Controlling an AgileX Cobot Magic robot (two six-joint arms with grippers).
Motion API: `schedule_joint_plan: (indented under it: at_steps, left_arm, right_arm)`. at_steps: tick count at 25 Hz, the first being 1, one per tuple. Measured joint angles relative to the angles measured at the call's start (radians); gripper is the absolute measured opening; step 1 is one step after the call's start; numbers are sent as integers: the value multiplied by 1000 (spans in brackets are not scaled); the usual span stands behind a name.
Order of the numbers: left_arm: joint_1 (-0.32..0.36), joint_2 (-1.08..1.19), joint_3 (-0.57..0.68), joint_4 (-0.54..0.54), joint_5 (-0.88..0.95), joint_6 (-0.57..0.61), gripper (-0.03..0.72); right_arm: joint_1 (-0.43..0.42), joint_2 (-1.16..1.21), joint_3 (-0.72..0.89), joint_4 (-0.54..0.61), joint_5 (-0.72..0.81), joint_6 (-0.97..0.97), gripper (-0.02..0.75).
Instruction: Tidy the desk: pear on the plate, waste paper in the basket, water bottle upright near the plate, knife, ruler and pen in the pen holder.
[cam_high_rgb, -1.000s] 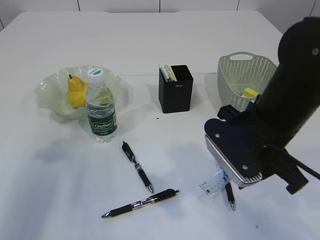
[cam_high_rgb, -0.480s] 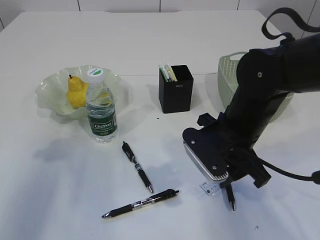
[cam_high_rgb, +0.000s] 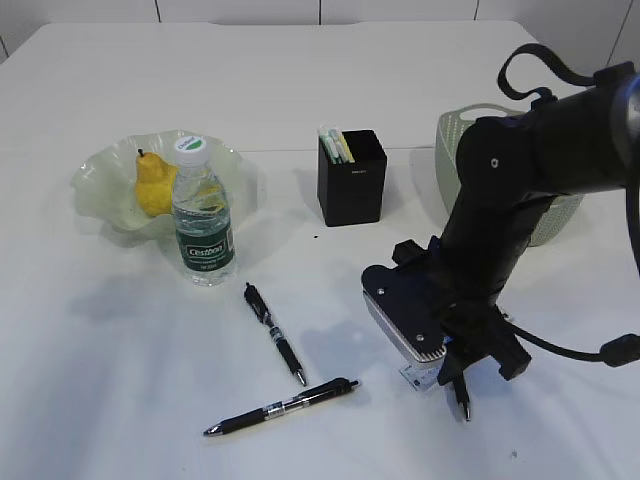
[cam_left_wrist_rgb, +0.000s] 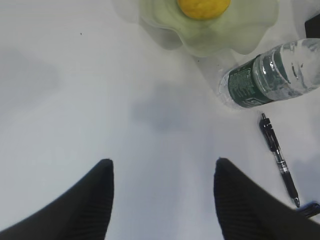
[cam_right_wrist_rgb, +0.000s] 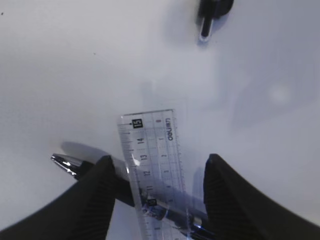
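Observation:
My right gripper (cam_right_wrist_rgb: 160, 157) is open low over the desk (cam_high_rgb: 120, 380), its fingers on either side of the clear ruler (cam_right_wrist_rgb: 152, 150). The ruler lies across a black pen (cam_right_wrist_rgb: 75, 165). In the exterior view the ruler's (cam_high_rgb: 420, 376) end shows under the wrist. Two more pens (cam_high_rgb: 274, 333) (cam_high_rgb: 282, 406) lie at centre front. The pear (cam_high_rgb: 153, 185) sits on the plate (cam_high_rgb: 100, 190), with the water bottle (cam_high_rgb: 203, 215) upright beside it. My left gripper (cam_left_wrist_rgb: 162, 162) is open over bare desk. The pen holder (cam_high_rgb: 351, 178) holds pale items. Knife and waste paper are out of view.
The right arm (cam_high_rgb: 500, 200) covers most of the green basket (cam_high_rgb: 452, 150) at the right. The left wrist view shows the plate's rim (cam_left_wrist_rgb: 240, 35), the bottle (cam_left_wrist_rgb: 265, 75) and one pen (cam_left_wrist_rgb: 277, 157) ahead of the fingers.
The right arm has swung left and down, bringing its gripper over the ruler and the pen beneath it. The other objects have stayed put.

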Motion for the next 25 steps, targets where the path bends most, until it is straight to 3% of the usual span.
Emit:
schedule_joint_plan:
  at_steps: [25]
  left_arm:
    - [0,0,0,2,-2,0,447]
  right_arm:
    - [0,69,-2,1,-28,-6,426]
